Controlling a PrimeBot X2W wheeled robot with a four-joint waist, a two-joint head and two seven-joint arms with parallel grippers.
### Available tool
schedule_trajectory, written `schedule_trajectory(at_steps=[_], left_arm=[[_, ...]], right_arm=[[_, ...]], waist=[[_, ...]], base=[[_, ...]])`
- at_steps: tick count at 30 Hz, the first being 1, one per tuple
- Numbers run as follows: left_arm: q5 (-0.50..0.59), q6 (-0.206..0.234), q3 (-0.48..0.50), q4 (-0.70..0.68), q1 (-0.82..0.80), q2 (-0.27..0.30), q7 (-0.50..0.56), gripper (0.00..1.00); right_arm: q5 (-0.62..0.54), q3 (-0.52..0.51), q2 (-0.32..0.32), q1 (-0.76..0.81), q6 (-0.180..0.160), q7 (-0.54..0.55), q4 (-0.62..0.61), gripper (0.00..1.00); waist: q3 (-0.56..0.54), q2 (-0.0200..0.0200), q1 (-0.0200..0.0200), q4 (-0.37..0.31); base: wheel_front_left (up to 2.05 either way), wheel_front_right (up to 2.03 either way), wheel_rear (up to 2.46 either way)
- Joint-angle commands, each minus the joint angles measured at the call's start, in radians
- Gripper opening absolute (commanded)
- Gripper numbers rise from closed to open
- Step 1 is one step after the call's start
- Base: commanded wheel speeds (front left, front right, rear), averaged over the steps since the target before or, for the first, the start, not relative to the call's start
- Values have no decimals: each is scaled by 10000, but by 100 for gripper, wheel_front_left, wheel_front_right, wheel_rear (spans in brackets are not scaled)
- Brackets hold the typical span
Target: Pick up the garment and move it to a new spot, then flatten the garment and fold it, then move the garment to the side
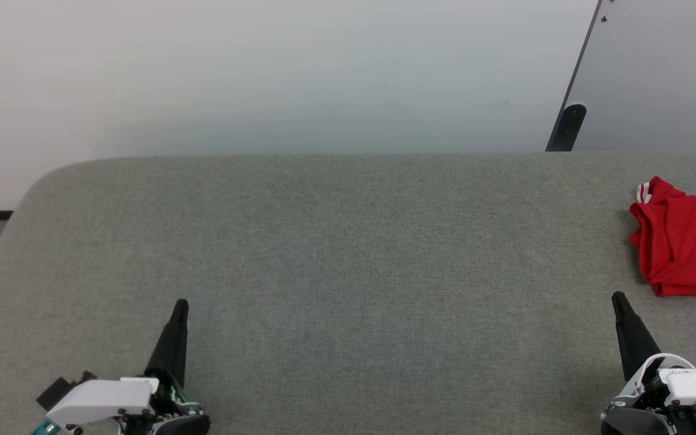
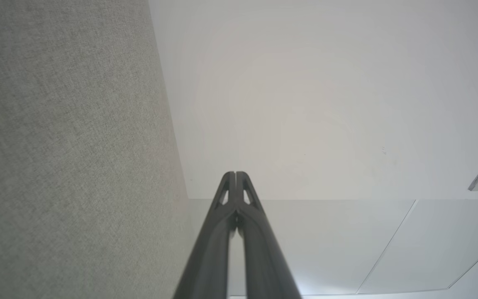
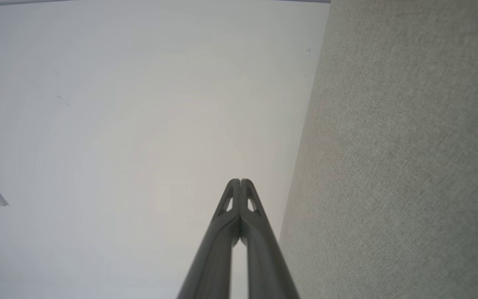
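Two grippers sit low over a big grey cloth-covered tabletop [image 1: 348, 241]. The left gripper [image 1: 180, 307] is by the near left corner and the right gripper [image 1: 620, 300] is by the near right corner. In each wrist view the jaws are pressed together at the tips and hold nothing. Behind the far edge is a plain pale wall [image 1: 263, 72], and a grey panel [image 1: 662, 72] with a dark bar [image 1: 567, 127] shows at the far right. The garment [image 1: 686, 241] lies in a red bunch at the right edge of the tabletop, near the right gripper but not touching it. A bit of white striped trim [image 1: 644, 192] peeks out at its far end. Its right side is cut off by the picture edge.
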Motion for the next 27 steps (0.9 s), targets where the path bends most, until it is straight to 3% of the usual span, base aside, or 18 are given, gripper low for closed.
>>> schedule_trajectory(at_steps=[1,27], left_arm=[[-34,-6,13,-23,-75,-3,28,0],[-35,-6,13,-23,-75,-3,27,0]], right_arm=[[38,-6,24,-29,-7,22,-25,0],[39,-5,24,-29,-7,21,-25,0]], waist=[[0,-1,0,0],[0,-1,0,0]], base=[[0,0,0],[0,0,0]])
